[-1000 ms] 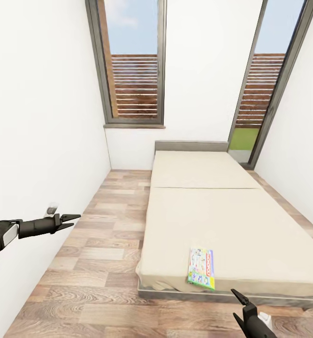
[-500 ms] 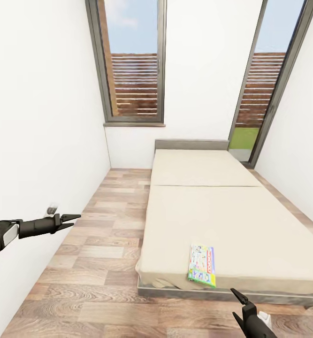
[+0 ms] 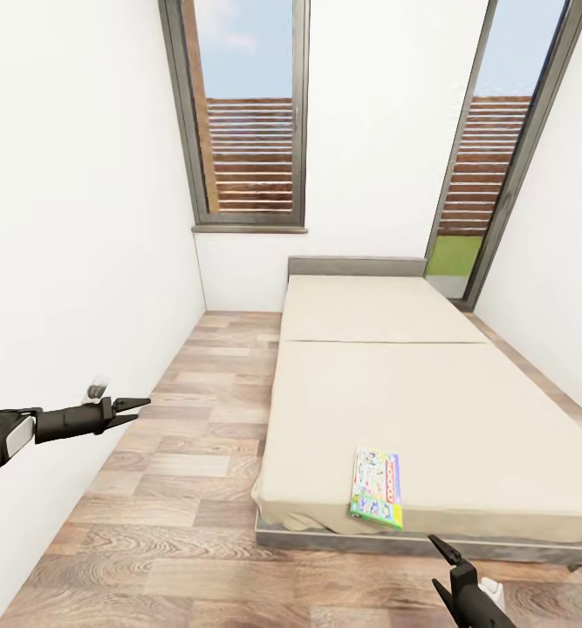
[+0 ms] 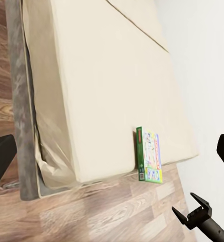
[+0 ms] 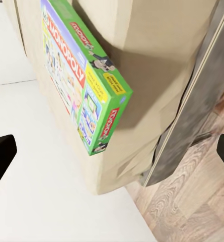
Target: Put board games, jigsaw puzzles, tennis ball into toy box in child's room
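One flat green-and-white Monopoly board game is seen lying at the foot edge of the low beige-mattressed bed, so an approach is judged under way, both the left gripper and right gripper held open, with a reach by the right needed next.

A green Monopoly board game lies flat on the beige mattress of the bed, close to the mattress corner, its long side reaching about to the edge, its printed lid and green side panels plain to read. Beside the mattress runs the grey bed frame, and beyond that the wood-plank floor. Two dark fingertips of the right tool sit wide apart at opposite edges.
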Motion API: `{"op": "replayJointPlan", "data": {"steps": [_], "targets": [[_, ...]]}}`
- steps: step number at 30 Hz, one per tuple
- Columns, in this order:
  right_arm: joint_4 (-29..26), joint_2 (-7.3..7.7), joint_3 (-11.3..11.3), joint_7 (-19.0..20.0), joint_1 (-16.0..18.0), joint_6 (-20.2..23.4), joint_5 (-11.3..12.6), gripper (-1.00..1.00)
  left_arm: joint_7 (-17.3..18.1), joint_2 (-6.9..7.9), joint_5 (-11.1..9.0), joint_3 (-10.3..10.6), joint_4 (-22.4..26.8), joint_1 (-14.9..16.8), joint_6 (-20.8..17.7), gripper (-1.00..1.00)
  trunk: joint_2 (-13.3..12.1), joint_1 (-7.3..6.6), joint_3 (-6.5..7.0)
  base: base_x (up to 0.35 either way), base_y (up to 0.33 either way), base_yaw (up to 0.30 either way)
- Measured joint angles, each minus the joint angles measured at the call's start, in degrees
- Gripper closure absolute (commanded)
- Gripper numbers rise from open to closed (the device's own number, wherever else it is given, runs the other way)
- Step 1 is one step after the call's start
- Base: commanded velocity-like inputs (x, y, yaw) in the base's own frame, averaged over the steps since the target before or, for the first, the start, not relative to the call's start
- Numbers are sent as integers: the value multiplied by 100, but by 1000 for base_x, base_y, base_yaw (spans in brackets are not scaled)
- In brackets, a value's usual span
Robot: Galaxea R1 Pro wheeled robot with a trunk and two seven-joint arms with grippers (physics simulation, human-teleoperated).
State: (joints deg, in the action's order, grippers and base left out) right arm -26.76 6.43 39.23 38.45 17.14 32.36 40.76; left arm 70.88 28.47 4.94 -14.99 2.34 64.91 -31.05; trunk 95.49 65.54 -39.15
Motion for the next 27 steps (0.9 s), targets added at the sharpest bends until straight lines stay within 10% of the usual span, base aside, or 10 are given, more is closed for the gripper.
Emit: {"op": "replayJointPlan", "data": {"steps": [27], "targets": [[2, -9, -9, -1, 0, -8, -7, -100, 29, 0, -1, 0, 0, -1, 6, -100, 0, -1, 0, 60, 15, 0]]}}
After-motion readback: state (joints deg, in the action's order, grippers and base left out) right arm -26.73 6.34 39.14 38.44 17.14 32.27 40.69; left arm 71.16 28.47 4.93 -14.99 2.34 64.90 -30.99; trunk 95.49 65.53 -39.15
